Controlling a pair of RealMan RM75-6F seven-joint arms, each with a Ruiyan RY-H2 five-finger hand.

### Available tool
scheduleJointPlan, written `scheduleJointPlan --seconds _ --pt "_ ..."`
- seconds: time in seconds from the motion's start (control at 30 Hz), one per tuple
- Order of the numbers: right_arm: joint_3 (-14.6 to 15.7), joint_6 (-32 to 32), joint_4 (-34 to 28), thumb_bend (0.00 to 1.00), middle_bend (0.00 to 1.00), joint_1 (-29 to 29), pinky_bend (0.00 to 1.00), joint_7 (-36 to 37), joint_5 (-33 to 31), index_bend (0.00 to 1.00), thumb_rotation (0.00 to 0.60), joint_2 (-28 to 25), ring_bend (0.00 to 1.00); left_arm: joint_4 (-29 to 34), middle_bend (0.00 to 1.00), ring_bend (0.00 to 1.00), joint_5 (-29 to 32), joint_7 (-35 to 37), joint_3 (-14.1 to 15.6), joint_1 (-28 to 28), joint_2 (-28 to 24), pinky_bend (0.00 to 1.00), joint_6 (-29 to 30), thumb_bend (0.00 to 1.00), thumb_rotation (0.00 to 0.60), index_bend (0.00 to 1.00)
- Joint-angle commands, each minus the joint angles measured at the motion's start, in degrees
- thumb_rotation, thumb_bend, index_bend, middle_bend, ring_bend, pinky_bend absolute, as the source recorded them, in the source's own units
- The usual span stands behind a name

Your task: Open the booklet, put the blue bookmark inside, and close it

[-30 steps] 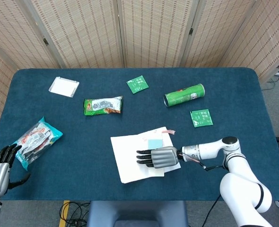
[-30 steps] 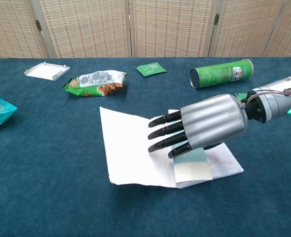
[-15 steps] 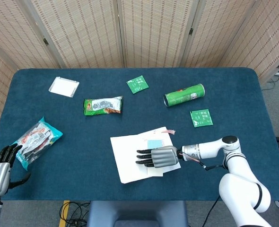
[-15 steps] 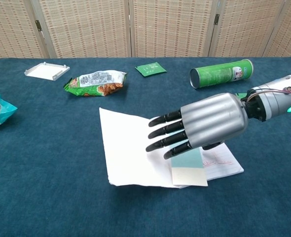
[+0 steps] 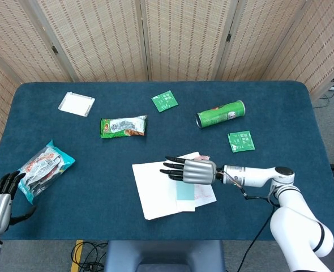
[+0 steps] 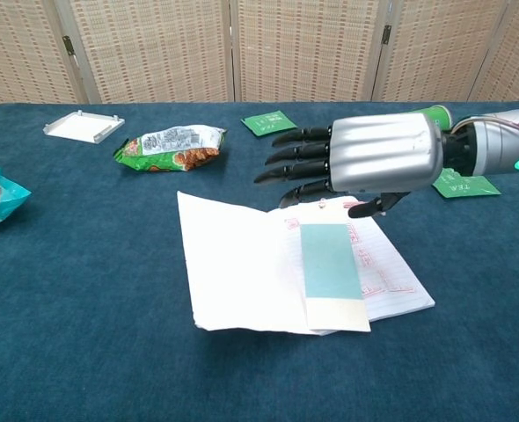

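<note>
The right hand (image 6: 365, 163), fingers spread and empty, hovers above the open booklet (image 6: 242, 264) at frame centre, blue bookmark (image 6: 332, 264) lying inside; closing should fold the cover without dislodging it.

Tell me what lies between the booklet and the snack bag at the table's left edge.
Nothing: in the head view, only bare blue table separates the booklet from the snack bag.

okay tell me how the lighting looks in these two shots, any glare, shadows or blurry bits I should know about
Head view: even, soft light, no harsh glare; the right hand casts only a faint shadow on the booklet. Chest view: the right hand is right of centre, its metal back showing bright sheen; the blue bookmark and the booklet's red print stay sharp; the blue table shows no hotspots.
</note>
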State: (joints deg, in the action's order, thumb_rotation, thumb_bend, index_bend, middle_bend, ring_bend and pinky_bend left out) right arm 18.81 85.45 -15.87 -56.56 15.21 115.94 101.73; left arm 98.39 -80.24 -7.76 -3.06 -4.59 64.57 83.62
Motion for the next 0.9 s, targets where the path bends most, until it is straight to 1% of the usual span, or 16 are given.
scheduleJointPlan --seconds 0.03,0.1,0.2,0.23,0.4,0.5,0.6,0.7,0.9 --pt "-1.52 -2.79 -4.46 0.33 0.06 1.29 0.00 -0.24 -2.15 0.19 0.600 -2.35 0.00 -0.09 0.11 0.09 -0.15 0.23 0.01 -0.05 -0.02 0.16 -0.04 0.24 0.600 0.15" --pt "-2.05 -4.91 -7.75 0.38 0.08 1.86 0.00 -0.23 -3.43 0.19 0.600 -3.87 0.00 -0.21 0.11 0.09 -0.20 0.36 0.00 -0.09 -0.05 0.16 -0.08 0.24 0.600 0.15" --pt "-2.91 -8.69 -15.16 0.47 0.09 2.49 0.00 -1.25 -5.63 0.19 0.600 -7.49 0.00 -0.37 0.11 0.09 -0.24 0.63 0.02 -0.18 0.00 0.16 -0.29 0.24 0.600 0.15" --pt "-3.23 -10.41 -18.54 0.50 0.09 2.65 0.00 -2.22 -6.53 0.19 0.600 -9.21 0.00 -0.45 0.11 0.09 -0.29 0.71 0.03 -0.26 0.06 0.16 -0.42 0.24 0.600 0.15" --pt "-4.34 -18.15 -31.80 0.69 0.09 3.02 0.00 -7.21 -10.36 0.20 0.600 -15.61 0.00 -0.54 0.11 0.09 -0.83 0.86 0.04 -0.62 0.34 0.16 -0.69 0.24 0.600 0.15" --pt "-5.14 -24.13 -38.99 0.77 0.09 3.23 0.00 -10.33 -13.54 0.23 0.600 -18.68 0.00 -0.47 0.11 0.09 -1.18 0.93 0.04 -0.79 0.46 0.16 -0.71 0.24 0.600 0.15" --pt "-6.10 -28.38 -42.95 0.81 0.09 3.77 0.00 -12.89 -16.48 0.23 0.600 -20.21 0.00 -0.50 0.11 0.09 -1.34 1.03 0.11 -0.81 0.47 0.16 -0.71 0.24 0.600 0.15" --pt "-6.90 -31.24 -44.94 0.85 0.09 4.52 0.00 -14.19 -18.81 0.23 0.600 -20.87 0.00 -0.55 0.11 0.09 -1.41 1.17 0.17 -0.81 0.44 0.16 -0.73 0.24 0.600 0.15" --pt "-7.94 -33.61 -45.26 0.88 0.08 5.74 0.00 -15.40 -20.62 0.24 0.600 -20.47 0.00 -0.58 0.11 0.09 -1.54 1.19 0.21 -0.94 0.51 0.16 -0.87 0.24 0.600 0.15"
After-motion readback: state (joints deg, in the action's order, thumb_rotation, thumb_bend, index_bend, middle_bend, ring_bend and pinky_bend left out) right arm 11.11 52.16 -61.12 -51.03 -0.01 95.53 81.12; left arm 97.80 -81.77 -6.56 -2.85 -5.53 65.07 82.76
